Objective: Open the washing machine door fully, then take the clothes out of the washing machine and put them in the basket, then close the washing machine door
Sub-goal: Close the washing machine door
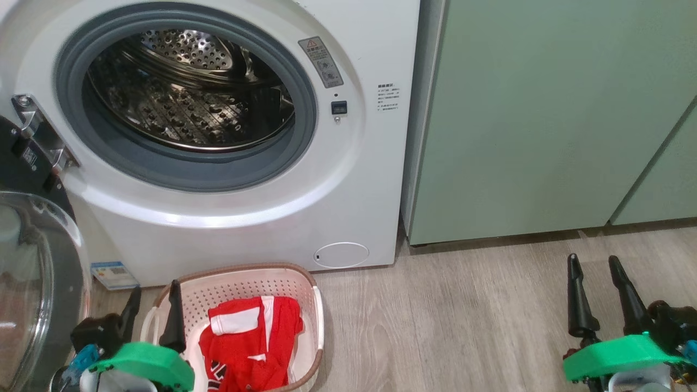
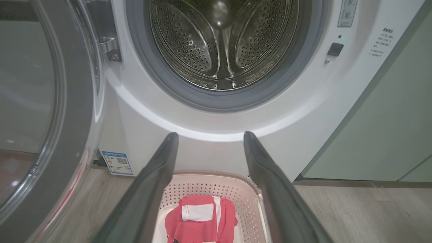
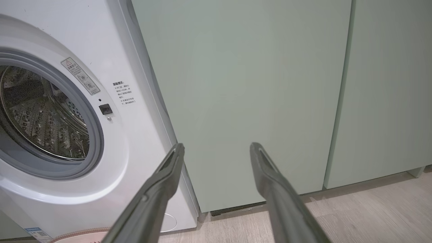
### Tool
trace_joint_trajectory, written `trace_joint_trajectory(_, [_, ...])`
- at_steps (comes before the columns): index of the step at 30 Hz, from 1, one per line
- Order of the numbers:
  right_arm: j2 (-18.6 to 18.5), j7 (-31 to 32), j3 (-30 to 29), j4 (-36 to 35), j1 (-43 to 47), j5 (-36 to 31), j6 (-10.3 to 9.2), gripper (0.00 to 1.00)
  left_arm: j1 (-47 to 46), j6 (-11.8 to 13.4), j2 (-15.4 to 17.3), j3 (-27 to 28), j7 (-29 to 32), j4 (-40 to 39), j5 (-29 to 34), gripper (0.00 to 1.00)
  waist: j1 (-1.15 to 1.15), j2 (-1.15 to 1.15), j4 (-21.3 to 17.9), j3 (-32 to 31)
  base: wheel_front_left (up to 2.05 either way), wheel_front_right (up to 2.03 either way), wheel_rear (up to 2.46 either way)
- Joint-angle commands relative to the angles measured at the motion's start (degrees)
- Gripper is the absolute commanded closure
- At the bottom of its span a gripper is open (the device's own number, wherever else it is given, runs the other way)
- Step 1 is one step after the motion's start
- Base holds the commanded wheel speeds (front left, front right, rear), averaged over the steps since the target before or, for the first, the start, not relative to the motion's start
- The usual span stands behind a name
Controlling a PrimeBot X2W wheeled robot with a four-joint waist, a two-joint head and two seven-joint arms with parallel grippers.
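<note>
Since the clothes [image 1: 248,340] already lie in the basket [image 1: 317,305] on the floor in front of the washing machine [image 1: 348,179], and the drum [image 1: 190,92] looks empty to me, I think my job now is to shut the washing machine door [image 1: 32,283]. It hangs wide open on the left, on its hinge [image 1: 38,133], just beside my left gripper [image 1: 156,287]. Both jaws are spread wide and hold nothing. My right gripper [image 1: 593,258] hovers far off, in front of the green cabinets [image 1: 544,109]. I would put the left fingers on the outer side of the door's black rim and push it round in a slow curve toward the opening. I must not press on the clear window, and I must keep away from the basket. At the end I would give one firm push near the little black latch [image 1: 338,107] so it clicks. A grey label [image 1: 321,61] with a red warning triangle sits by the opening, with small dark writing [image 1: 389,97] next to it. A blue sticker [image 2: 117,162] with a square code is low on the front. All of it is too small for me to read
</note>
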Motion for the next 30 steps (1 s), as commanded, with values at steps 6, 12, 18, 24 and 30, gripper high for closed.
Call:
trace_joint_trajectory(6, [-0.37,-0.36,1.39,-1.92,-0.38,0.1,-0.04,0.0,-1.94,-0.51,0.69,2.47,-0.54,-1.41,0.53,0.0,0.0,0.0,0.05,0.05,0.0,0.0,0.0])
trace_joint_trajectory(12, [-0.39,-0.36,1.31,-1.83,-0.18,0.06,-0.04,0.0,-1.99,-0.59,0.82,2.97,-0.54,-1.17,0.71,0.0,0.0,0.0,0.16,-0.09,0.0,0.0,0.0])
trace_joint_trajectory(18, [-0.34,-0.36,1.28,-1.89,0.04,0.06,-0.04,0.0,-2.04,-0.66,0.79,3.42,-0.54,-1.2,0.89,0.0,0.0,0.0,0.28,-0.23,-0.81,0.81,0.0])
trace_joint_trajectory(24, [-0.22,-0.36,1.36,-1.89,-0.07,0.04,-0.04,0.0,-2.3,-0.74,1.12,3.22,-0.54,-0.96,1.03,0.0,0.0,0.0,0.29,-0.16,-1.63,1.63,0.0])
trace_joint_trajectory(30, [-0.07,-0.36,1.28,-1.9,0.13,0.0,-0.04,0.0,-2.39,-0.76,1.44,3.18,-0.55,-0.78,1.38,0.0,0.0,0.0,0.3,-0.14,-2.13,2.13,0.0])
